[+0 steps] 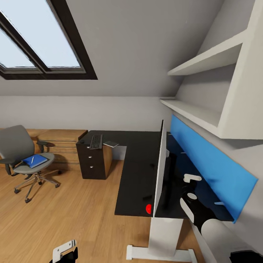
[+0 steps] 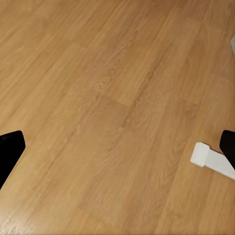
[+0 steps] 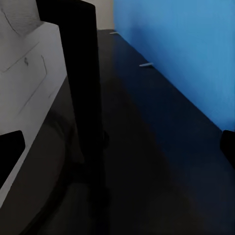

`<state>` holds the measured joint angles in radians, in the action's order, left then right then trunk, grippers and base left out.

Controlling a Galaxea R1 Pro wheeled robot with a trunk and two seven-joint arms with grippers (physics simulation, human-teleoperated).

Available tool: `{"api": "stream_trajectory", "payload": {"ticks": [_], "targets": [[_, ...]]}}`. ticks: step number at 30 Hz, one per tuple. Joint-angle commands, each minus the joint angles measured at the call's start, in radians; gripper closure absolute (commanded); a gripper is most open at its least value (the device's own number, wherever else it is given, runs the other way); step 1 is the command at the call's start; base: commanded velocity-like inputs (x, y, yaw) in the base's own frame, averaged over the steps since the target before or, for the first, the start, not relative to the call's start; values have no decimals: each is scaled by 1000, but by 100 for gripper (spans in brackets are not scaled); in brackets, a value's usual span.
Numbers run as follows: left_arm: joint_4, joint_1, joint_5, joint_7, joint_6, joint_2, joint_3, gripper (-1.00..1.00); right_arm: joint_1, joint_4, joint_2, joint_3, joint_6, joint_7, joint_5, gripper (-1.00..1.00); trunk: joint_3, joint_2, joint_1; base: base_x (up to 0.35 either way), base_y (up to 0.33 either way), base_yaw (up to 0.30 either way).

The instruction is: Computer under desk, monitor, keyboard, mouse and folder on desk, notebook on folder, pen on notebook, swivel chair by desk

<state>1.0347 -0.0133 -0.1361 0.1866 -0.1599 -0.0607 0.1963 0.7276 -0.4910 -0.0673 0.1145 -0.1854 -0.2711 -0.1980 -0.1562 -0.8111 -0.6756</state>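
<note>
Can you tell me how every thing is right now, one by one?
monitor: standing upright on the desk
keyboard: lying flat on the black drawer unit
folder: lying on the swivel chair seat
pen: lying on the folder
right claw: behind the monitor, open
left claw: over the floor, open

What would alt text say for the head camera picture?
A black desk with a blue back panel holds an edge-on monitor; the right gripper reaches behind it. A keyboard lies on the far end, and a blue folder sits on a grey swivel chair.
</note>
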Motion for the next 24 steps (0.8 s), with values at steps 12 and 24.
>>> {"api": "stream_trajectory", "payload": {"ticks": [12,24], "targets": [[338,0,-11,2,-421,-56,-16,-100,0,-1,11,6,-22,-23,-6,-100,-39,-86,-46,0,0,0],[434,-95,-64,0,-642,-86,-29,-100,0,2,4,7,-23,-22,-5,-100,-77,-170,-92,0,0,0]]}}
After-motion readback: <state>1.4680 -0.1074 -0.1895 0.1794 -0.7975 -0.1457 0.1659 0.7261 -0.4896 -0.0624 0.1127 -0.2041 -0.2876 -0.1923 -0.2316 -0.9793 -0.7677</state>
